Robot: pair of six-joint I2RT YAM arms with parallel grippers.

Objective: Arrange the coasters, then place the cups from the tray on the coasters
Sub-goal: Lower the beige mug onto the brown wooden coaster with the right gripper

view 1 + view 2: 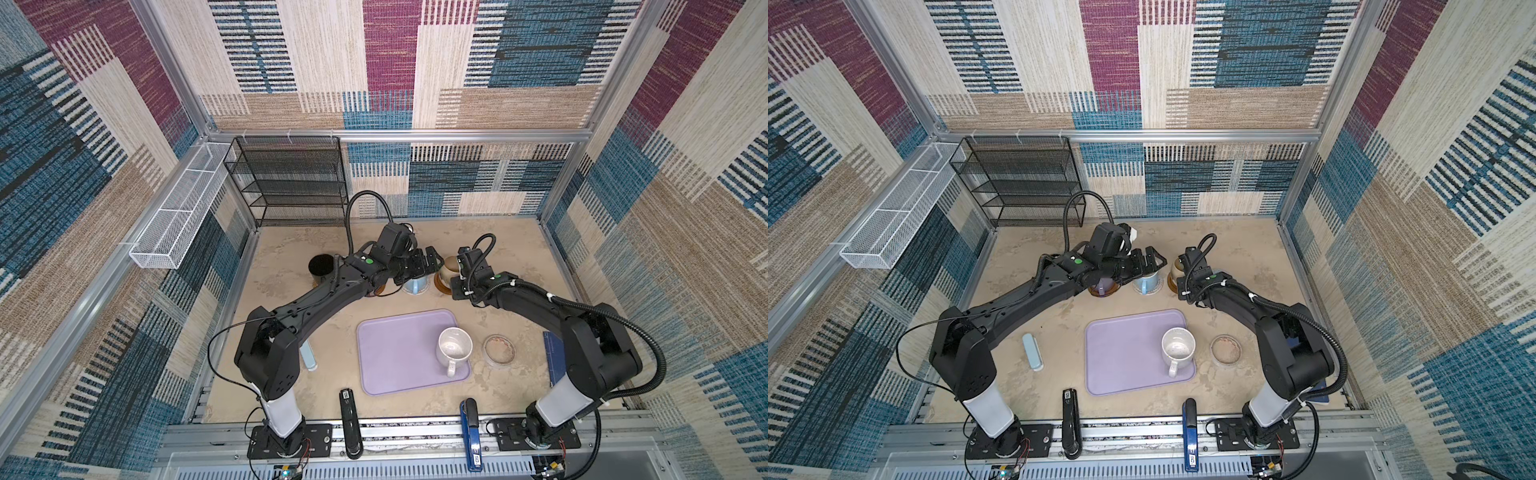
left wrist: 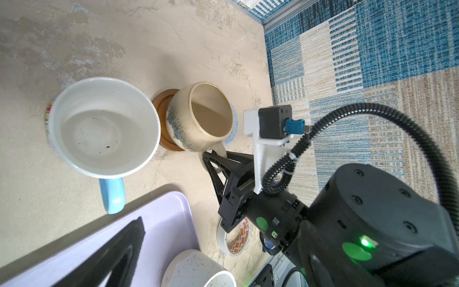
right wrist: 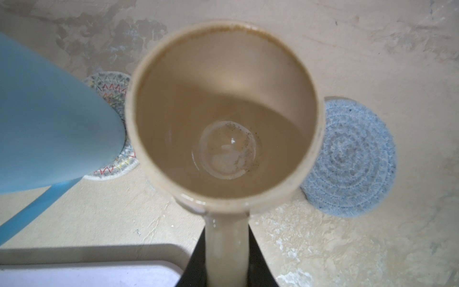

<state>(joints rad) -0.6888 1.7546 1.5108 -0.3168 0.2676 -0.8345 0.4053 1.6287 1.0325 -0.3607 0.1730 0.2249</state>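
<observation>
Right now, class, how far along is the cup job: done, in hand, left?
Done: the black mug, lavender mug and light blue mug stand in the far row. In hand: the right gripper holds the beige mug by its handle at a brown coaster. Left: the speckled mug on the tray, blue-grey coaster bare.

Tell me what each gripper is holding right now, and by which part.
The right gripper is shut on the beige mug, gripping its handle. The left gripper is open and holds nothing.
</observation>
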